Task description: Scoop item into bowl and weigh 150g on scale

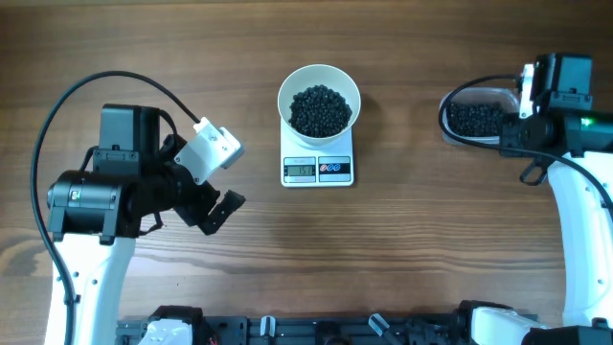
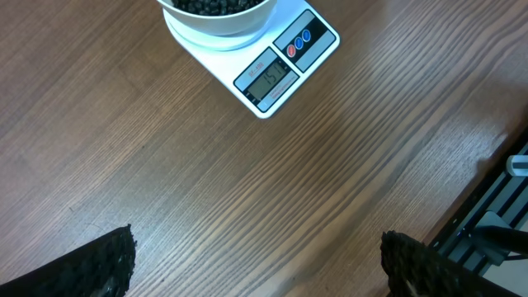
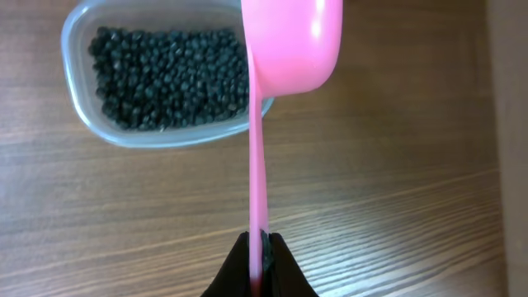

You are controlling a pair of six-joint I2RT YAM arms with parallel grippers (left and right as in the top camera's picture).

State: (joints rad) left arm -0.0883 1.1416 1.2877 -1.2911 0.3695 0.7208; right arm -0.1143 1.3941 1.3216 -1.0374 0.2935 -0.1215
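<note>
The white bowl (image 1: 319,96) stands on the white scale (image 1: 318,169) at the table's middle back, and a heap of black beans (image 1: 320,109) lies in it. The scale's display (image 2: 266,79) is lit, and shows a little over 150. My left gripper (image 2: 256,264) hangs open over bare wood, in front of and left of the scale. My right gripper (image 3: 260,243) is shut on the handle of a pink scoop (image 3: 293,41). The scoop's cup sits at the right edge of a clear tub (image 3: 78,107) that holds more beans (image 3: 165,74); what is in the cup is hidden.
The clear tub (image 1: 450,129) lies at the back right, partly under my right wrist (image 1: 551,91). A black rail (image 1: 335,331) runs along the table's front edge. The left arm's cable (image 1: 57,115) loops over the left side.
</note>
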